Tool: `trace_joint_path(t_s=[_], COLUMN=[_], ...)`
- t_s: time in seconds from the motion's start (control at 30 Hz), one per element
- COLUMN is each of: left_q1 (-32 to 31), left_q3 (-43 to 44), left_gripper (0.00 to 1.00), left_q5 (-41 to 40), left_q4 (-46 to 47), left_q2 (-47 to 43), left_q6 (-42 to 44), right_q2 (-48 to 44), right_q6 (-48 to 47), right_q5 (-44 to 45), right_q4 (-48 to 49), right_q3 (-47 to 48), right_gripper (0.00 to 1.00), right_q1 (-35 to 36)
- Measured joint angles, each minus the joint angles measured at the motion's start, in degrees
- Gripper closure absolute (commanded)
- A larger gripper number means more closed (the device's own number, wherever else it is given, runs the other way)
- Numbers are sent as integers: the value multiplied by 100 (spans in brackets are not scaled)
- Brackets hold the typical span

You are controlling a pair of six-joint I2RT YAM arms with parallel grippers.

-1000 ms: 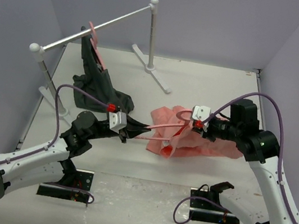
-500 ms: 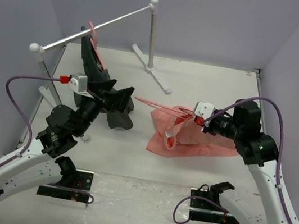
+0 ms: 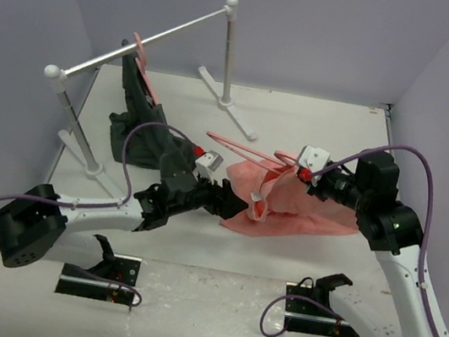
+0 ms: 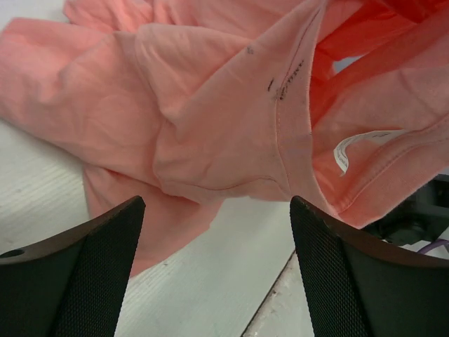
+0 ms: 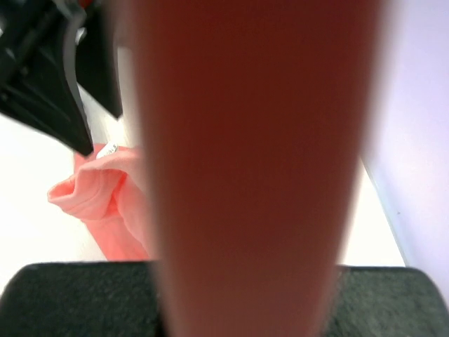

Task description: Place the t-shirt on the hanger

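Back from the far left, the left fingers (image 4: 98,274) now hang apart beside the t-shirt's (image 4: 210,126) near-left edge on the counter (image 4: 224,281). The right fingers (image 5: 63,298) stay clamped on the hanger (image 5: 252,140), raised over the shirt.

Bare table (image 3: 316,127) behind the t-shirt (image 3: 308,209); rack (image 3: 183,24), dark garment (image 3: 137,125) block left.

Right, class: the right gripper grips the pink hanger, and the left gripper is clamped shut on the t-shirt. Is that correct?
Not quite. The left gripper is open, its jaws spread wide, with the t-shirt lying loose beyond them, as the left wrist view shows. The right gripper does grip the pink hanger.
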Motion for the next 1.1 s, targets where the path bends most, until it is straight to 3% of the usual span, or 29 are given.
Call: trace_joint_path(t_s=[0.27, 0.37, 0.5, 0.53, 0.57, 0.7, 0.87, 1.1], left_q1=[-18, -18, -18, -18, -18, -18, 175, 1712], left_q3=[311, 309, 326, 355, 394, 570, 1347, 3143], left_gripper=[21, 44, 88, 89, 98, 100, 100, 100], left_q5=[712, 800, 799, 783, 757, 472, -79, 89], left_q4=[1096, 1238, 1292, 1280, 1239, 796, -400, -1933], left_q2=[803, 912, 1008, 1063, 1130, 1222, 1216, 1428], left_q6=[-463, -566, -622, -628, -619, -551, -402, -248], right_q2=[-9, 18, 37, 33, 29, -11, -337, -905], right_q6=[175, 244, 366, 403, 453, 740, 1244, 1401], right_q5=[63, 126, 130, 138, 175, 437, 652, 671], right_q4=[33, 48, 87, 93, 91, 123, 42, -527], right_q3=[28, 32, 32, 37, 57, 116, 155, 300], right_gripper=[100, 100, 100, 100, 100, 100, 100, 100], right_q1=[0, 0, 0, 0, 2, 2, 0, 2])
